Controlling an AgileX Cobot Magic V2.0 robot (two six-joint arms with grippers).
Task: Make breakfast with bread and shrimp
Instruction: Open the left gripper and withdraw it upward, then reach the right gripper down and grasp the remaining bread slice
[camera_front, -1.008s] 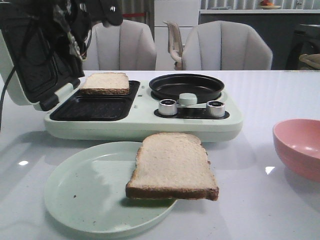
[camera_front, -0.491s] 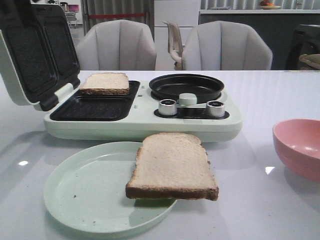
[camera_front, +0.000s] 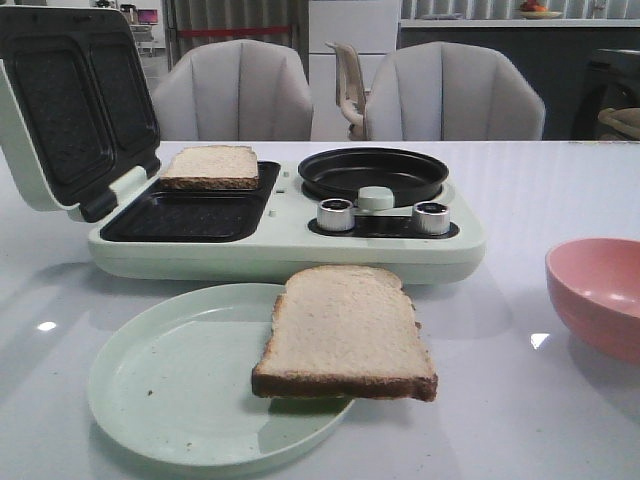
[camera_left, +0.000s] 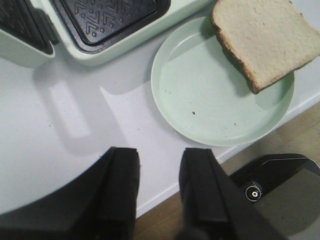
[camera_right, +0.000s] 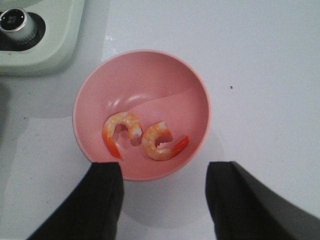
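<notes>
One bread slice (camera_front: 211, 166) lies in the far grill well of the open pale green breakfast maker (camera_front: 280, 240). The other slice (camera_front: 345, 331) lies half on a pale green plate (camera_front: 170, 385), overhanging its right rim; it also shows in the left wrist view (camera_left: 265, 40). Two shrimp (camera_right: 121, 131) (camera_right: 161, 141) lie in a pink bowl (camera_right: 145, 75), seen in the front view at the right edge (camera_front: 598, 292). My left gripper (camera_left: 159, 170) is open and empty above the table's front edge. My right gripper (camera_right: 164, 192) is open and empty above the bowl's near rim.
The maker's lid (camera_front: 70, 105) stands open at the left. Its near grill well (camera_front: 185, 217) is empty. A black round pan (camera_front: 373, 173) sits at its right, with a pale green knob (camera_front: 375, 198) and two silver dials (camera_front: 335, 214). Grey chairs (camera_front: 450, 95) stand behind the table.
One second ago the left arm was in the front view above the maker's lid. It has drawn back out of that view. The bread slices have not moved.
</notes>
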